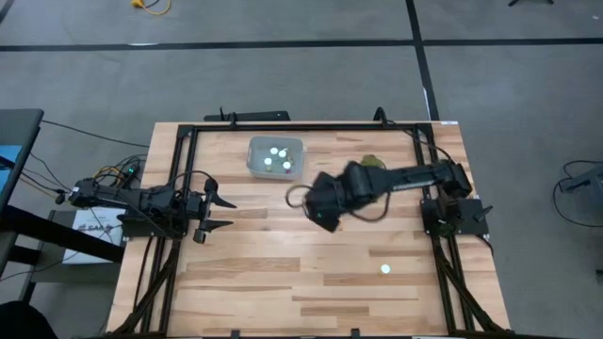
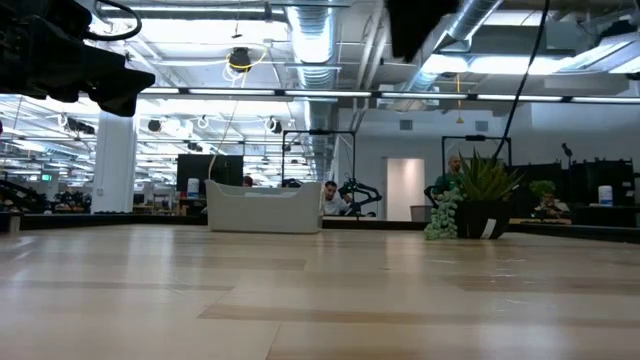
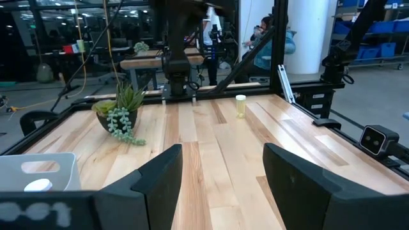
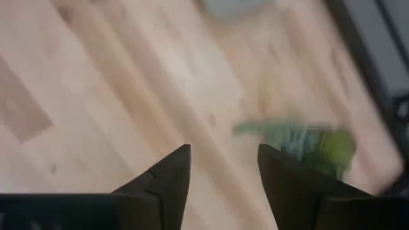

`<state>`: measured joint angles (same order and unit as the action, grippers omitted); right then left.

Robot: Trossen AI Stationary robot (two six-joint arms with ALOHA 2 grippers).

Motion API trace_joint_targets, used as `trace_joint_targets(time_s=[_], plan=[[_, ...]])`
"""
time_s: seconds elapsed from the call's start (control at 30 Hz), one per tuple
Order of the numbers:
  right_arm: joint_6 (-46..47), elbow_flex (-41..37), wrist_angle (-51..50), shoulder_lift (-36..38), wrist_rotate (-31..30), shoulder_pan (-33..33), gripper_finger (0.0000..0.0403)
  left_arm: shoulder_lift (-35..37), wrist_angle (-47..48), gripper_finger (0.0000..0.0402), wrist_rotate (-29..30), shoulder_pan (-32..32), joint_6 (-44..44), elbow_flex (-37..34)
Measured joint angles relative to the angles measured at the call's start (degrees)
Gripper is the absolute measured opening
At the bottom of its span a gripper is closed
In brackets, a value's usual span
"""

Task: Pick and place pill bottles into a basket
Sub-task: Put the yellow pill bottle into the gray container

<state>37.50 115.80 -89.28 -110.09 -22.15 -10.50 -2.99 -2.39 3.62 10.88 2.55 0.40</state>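
The basket (image 1: 275,156), a pale translucent bin, stands at the table's far middle with four white-capped pill bottles (image 1: 274,157) inside. It also shows in the low view (image 2: 264,209) and the left wrist view (image 3: 38,171). One more pill bottle (image 1: 384,269) stands upright on the table at the near right, and also shows in the left wrist view (image 3: 240,105). My right gripper (image 1: 316,212) hovers over the table's middle, just near and right of the basket. In its wrist view it is open and empty (image 4: 223,150). My left gripper (image 1: 224,212) waits open and empty at the table's left edge (image 3: 223,153).
A small potted green plant (image 1: 372,162) with a trailing sprig stands right of the basket (image 3: 121,110) (image 2: 472,200) (image 4: 307,142). A black frame (image 1: 311,123) runs round the table. Bare wood lies between the basket and the near-right bottle.
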Motion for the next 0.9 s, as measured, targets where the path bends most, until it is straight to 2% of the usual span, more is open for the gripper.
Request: trace_joint_targets(time_s=[0.2,0.4,0.73,0.9], plan=[[13.27,-0.52,-0.73,1.03,8.60,-6.67,0.0193,0.01,0.00,0.0208,0.00,0.00,0.00,-0.01],[27.57,-4.02,-0.75,1.52,13.30,-10.79,0.0216,0.01,0.00,0.0208,0.00,-0.01,0.00,0.00],[42.73,-15.81,-0.73,1.37,22.51,-19.92,0.0235,0.01,-0.01,0.0208,0.00,0.00,0.00,0.00],[49.92,-18.36,-0.74,1.37,24.94,-24.40,0.0235,0.01,-0.01,0.0208,0.00,-0.01,0.00,0.00]])
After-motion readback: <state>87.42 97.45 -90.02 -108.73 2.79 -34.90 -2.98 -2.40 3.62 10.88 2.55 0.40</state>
